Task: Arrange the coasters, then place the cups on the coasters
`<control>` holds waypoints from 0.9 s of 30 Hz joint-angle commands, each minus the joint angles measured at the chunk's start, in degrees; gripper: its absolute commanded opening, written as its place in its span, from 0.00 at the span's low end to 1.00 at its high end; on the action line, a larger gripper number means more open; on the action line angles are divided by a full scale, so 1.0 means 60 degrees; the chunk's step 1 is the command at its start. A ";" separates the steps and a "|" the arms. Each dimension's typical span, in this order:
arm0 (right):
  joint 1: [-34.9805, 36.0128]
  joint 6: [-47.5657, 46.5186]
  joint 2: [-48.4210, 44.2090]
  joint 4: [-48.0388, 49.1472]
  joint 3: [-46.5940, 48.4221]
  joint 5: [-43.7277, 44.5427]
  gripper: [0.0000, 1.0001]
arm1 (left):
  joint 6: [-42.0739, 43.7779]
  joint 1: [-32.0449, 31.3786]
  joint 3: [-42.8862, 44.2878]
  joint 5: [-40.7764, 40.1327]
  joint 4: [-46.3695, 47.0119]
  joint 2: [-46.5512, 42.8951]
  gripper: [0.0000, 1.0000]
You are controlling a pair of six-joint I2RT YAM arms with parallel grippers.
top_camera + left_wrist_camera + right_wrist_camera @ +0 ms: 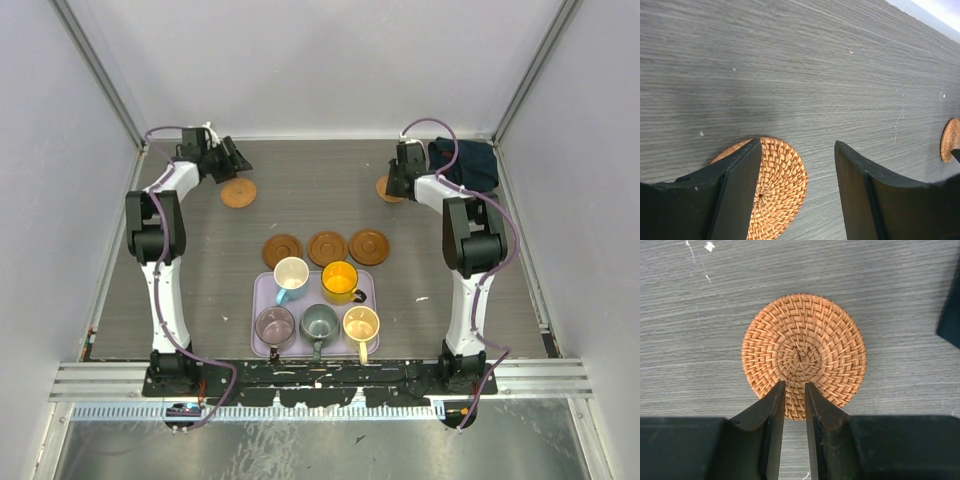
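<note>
The left gripper (pixel 230 159) hovers at the far left of the table (pixel 320 205), just behind the far-left coaster (pixel 238 192). In the left wrist view this gripper (pixel 797 145) is released. Its fingers stand wide apart with bare table and part of the far-left coaster between them, and one finger (pixel 737 190) covers part of that coaster (pixel 782 185), which lies flat and is not grasped.

The right gripper (pixel 397 182) is at the far right of the table, over the far-right coaster (pixel 384 189), with the dark blue cloth (pixel 466 163) just beside it. In the right wrist view its fingers are parted by only a narrow slit, and nothing is clamped in it. The tips of this gripper (pixel 794 386) sit over the near rim of that coaster (pixel 803 347), which lies flat on the table.

Three more coasters form a row at mid-table: one on the left (pixel 282 249), one in the middle (pixel 327 247) and one on the right (pixel 369 246). Just in front of them is the lavender tray (pixel 262 290), which holds all five cups. The light blue cup (pixel 291 273) and orange-yellow cup (pixel 340 281) are in its far row. The mauve cup (pixel 274 325), grey-green cup (pixel 319 322) and cream-yellow cup (pixel 361 324) are in its near row.
</note>
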 commanded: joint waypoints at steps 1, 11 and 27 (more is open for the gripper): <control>-0.0007 -0.0194 -0.0955 0.0646 0.0242 -0.0412 0.29 | -0.0402 0.0123 -0.1028 0.0734 0.2573 -0.1111 0.62; 0.0043 -0.0275 -0.2378 0.0873 -0.0391 -0.0669 0.30 | -0.0902 0.0160 -0.2969 0.1285 0.4960 -0.2570 0.63; 0.1489 -0.0784 -0.4752 0.0437 -0.3611 -0.0789 0.28 | 0.1115 -0.1153 -0.7409 0.1065 0.4401 -0.5648 0.60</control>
